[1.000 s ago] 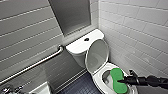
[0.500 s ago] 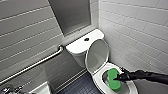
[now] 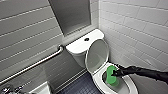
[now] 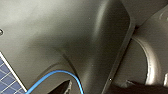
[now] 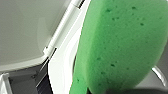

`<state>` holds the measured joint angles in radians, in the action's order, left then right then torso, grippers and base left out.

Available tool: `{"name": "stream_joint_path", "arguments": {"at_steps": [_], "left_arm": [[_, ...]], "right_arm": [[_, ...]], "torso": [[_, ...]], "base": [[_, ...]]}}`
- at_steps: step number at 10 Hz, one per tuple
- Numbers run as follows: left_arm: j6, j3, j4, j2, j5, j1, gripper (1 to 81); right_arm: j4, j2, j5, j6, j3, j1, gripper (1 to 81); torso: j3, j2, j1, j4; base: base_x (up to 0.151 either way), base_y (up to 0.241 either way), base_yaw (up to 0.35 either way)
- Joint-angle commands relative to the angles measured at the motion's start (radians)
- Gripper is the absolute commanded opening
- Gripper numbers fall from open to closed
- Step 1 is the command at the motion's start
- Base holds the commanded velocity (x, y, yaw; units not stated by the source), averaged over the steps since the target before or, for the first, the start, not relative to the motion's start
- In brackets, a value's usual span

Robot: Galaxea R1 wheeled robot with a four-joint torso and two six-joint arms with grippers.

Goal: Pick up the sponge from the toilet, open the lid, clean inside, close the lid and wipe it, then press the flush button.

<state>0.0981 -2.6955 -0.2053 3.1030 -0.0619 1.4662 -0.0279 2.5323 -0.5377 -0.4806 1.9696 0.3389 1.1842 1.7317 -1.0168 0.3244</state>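
Observation:
The white toilet (image 3: pixel 130 86) stands in the corner with its lid (image 3: pixel 97 55) raised against the tank, greyish inner side facing out. My right gripper (image 3: pixel 117 73) reaches in from the right, shut on the bright green sponge (image 3: pixel 111 75), which sits inside the bowl near its back. The dark round flush button (image 3: pixel 86 39) lies in the middle of the tank top. In the right wrist view the sponge (image 5: pixel 120 47) looms large beside the white rim (image 5: pixel 62 67) and the raised lid (image 5: pixel 25 32).
A metal grab bar (image 3: pixel 37 63) runs along the grey tiled wall on the left. White tiles (image 3: pixel 140 30) close off the right side just behind the toilet. The floor (image 3: pixel 80 86) is dark tile. A blue cable (image 4: pixel 57 73) crosses the robot's dark body.
My right gripper has carried the sponge a little to the left inside the bowl. The lid has stayed up.

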Motion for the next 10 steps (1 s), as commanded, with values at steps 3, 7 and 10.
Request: {"name": "stream_joint_path", "arguments": {"at_steps": [3, 7, 10], "left_arm": [[-0.008, 0.003, 0.007, -0.003, -0.085, 0.015, 81.1], [-0.008, 0.003, 0.006, -0.004, -0.085, 0.015, 81.1], [-0.008, 0.003, 0.009, -0.003, -0.087, 0.016, 81.1]], "right_arm": [[0.011, 0.045, 0.133, -0.007, 0.092, -0.146, 1.0], [-0.001, -0.105, 0.367, -0.01, 0.0, -0.002, 1.0], [0.0, -0.24, 0.43, -0.009, -0.124, 0.052, 1.0]], "torso": [[0.0, 0.0, 0.0, 0.0], [0.0, 0.0, 0.0, 0.0], [0.0, 0.0, 0.0, 0.0]], "base": [[0.0, 0.0, 0.0], [0.0, 0.0, 0.0], [0.0, 0.0, 0.0]]}}
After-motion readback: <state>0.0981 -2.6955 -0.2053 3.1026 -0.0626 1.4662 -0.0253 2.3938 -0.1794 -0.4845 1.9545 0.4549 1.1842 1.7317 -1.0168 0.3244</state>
